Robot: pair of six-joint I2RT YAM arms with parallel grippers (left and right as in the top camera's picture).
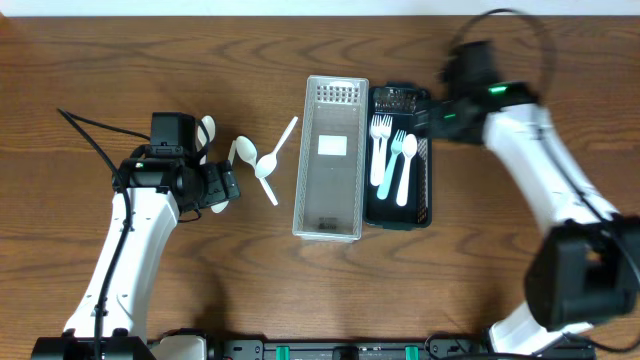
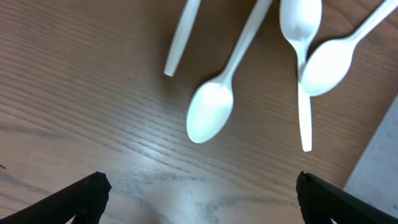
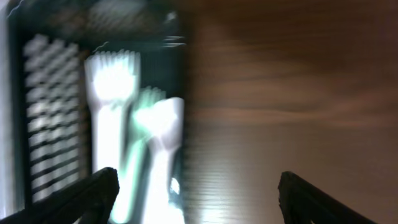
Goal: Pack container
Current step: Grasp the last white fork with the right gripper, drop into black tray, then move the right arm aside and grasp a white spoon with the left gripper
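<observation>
We see the forks (image 3: 134,124) in the black tray (image 1: 428,180) as smears from the right wrist, too blurred to count. Left of that tray, the left arm (image 1: 140,230) hides parts of two spoons (image 1: 207,128); the left wrist view crops some spoons' handles (image 2: 186,31).

The brown wooden table (image 1: 120,70) had white spoons (image 1: 243,150) lying on its left part. A clear box (image 1: 327,205) sat in the middle, and a black tray (image 1: 397,218) sat just beside it.
</observation>
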